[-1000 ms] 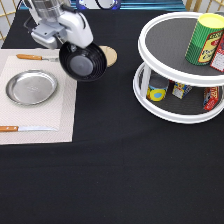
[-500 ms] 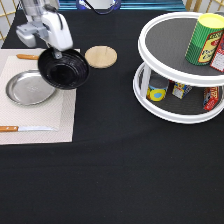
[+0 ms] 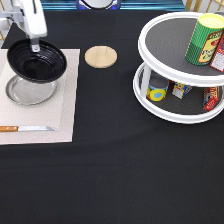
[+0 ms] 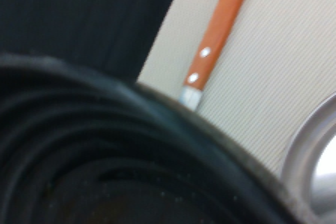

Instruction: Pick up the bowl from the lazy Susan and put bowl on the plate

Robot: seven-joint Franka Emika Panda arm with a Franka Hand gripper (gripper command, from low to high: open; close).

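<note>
Shifted leftward, pincer grips bowl rim above plate.

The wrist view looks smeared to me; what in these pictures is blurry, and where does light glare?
Wrist view: the bowl fills the near frame, soft and out of focus; the plate edge gleams. Exterior view: the gripper holds the glossy bowl, whose ridges catch highlights, above the shiny plate.
</note>
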